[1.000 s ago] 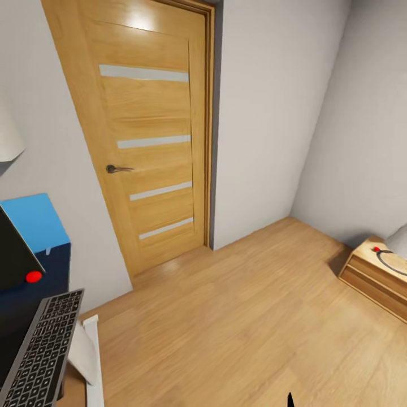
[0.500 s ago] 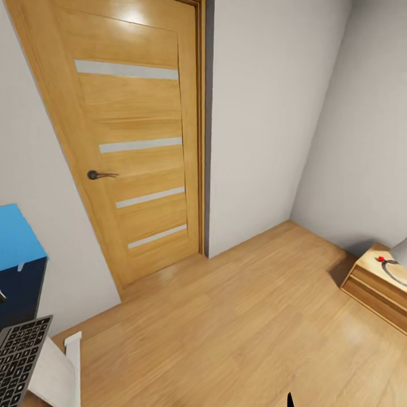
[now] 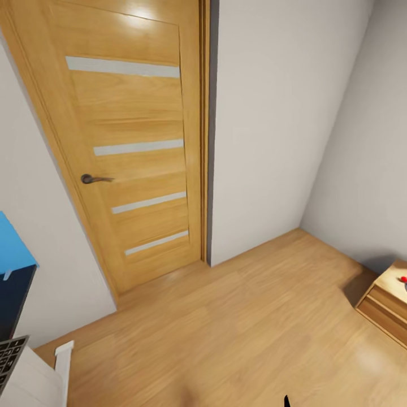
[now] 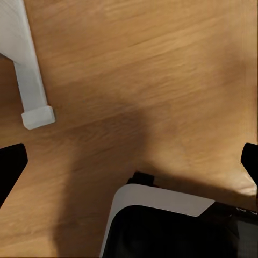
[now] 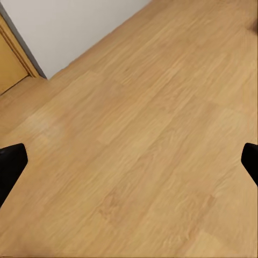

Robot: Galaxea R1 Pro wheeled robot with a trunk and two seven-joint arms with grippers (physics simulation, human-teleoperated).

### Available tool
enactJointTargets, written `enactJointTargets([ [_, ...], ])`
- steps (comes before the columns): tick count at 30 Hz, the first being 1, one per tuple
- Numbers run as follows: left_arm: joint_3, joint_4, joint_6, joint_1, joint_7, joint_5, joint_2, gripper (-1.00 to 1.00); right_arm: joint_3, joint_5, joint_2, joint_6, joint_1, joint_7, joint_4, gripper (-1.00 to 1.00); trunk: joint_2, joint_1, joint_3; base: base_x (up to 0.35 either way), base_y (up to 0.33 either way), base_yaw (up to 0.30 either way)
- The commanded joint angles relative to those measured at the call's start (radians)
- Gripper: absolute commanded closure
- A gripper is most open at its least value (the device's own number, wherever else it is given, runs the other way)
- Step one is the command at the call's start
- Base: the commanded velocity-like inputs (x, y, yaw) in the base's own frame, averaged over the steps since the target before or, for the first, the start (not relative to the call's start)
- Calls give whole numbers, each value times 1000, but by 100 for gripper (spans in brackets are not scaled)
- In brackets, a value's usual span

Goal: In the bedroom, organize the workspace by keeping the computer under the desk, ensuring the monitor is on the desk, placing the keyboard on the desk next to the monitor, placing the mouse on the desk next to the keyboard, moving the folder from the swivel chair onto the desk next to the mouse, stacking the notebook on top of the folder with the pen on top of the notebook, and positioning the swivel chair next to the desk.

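Both pincers gape over floor [image 3: 237, 333] — left pincer [image 4: 129, 161], right pincer [image 5: 129, 161]; keyboard [image 3: 8, 356] at 8 o'clock — door [image 3: 135, 141] at 12.

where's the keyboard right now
In the head view only a corner of the keyboard shows at the lower left edge, below the blue panel and left of the wooden door.

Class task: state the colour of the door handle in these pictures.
The door handle is dark, brownish-grey metal, set against the light wood door. It shows best in the head view.
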Motion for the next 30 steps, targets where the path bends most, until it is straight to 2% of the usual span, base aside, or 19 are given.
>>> enactJointTargets([
  [1, -9, 0, -4, -1, 7, 9, 1, -100, 7, -11, -1, -1, 0, 8, 0, -100, -1, 1, -1, 301, -194, 276],
  [30, -9, 1, -3, -1, 7, 9, 1, -100, 15, -10, 5, -8, 0, 8, 1, -100, -1, 1, -1, 271, -225, 279],
])
